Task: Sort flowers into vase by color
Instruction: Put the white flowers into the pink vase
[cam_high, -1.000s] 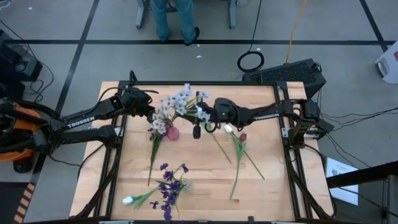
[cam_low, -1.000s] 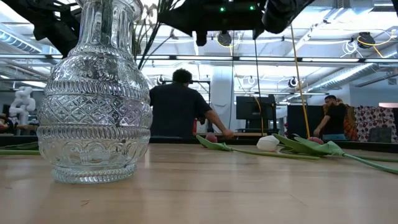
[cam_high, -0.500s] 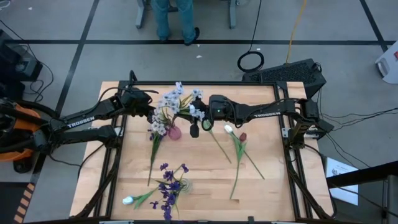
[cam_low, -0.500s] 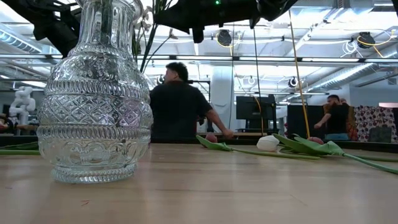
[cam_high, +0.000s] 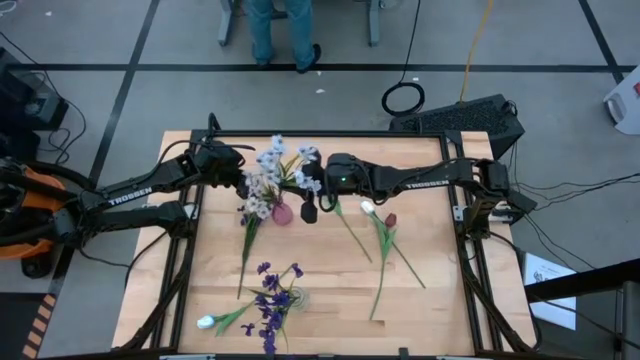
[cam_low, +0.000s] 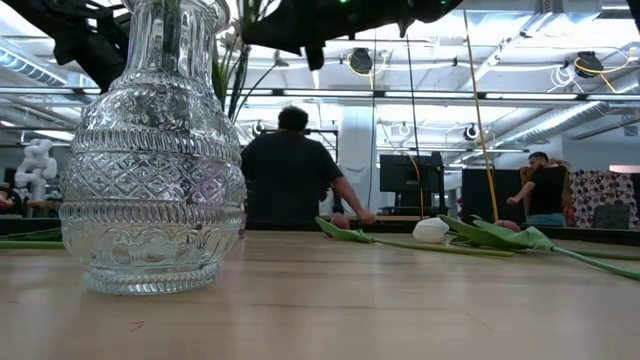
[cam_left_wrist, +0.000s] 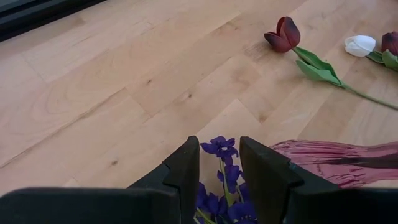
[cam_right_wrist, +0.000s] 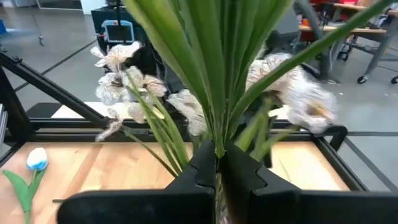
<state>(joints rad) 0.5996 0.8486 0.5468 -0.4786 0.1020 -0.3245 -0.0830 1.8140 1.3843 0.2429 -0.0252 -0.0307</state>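
the table (cam_high: 420, 300) is pale wood with a smooth, matt grain. the clear vase (cam_low: 152, 150) is glossy pressed glass, ribbed and diamond-cut. the pink vase (cam_left_wrist: 348, 162) looks like ribbed, shiny glass. the flowers (cam_right_wrist: 211, 74) have smooth plastic-looking green stems and soft cloth-like petals. the left gripper (cam_left_wrist: 219, 180) has matt black plastic fingers (cam_left_wrist: 186, 171).

Light is even and bright from overhead; ceiling lamps (cam_low: 362, 62) show in the low view's upper middle. The table (cam_high: 320, 290) carries only soft shadows under the arms. The glass vase (cam_low: 152, 150) at left glints. In the right wrist view the pale blooms (cam_right_wrist: 298, 93) are blurred and the near leaves (cam_right_wrist: 217, 56) soft.
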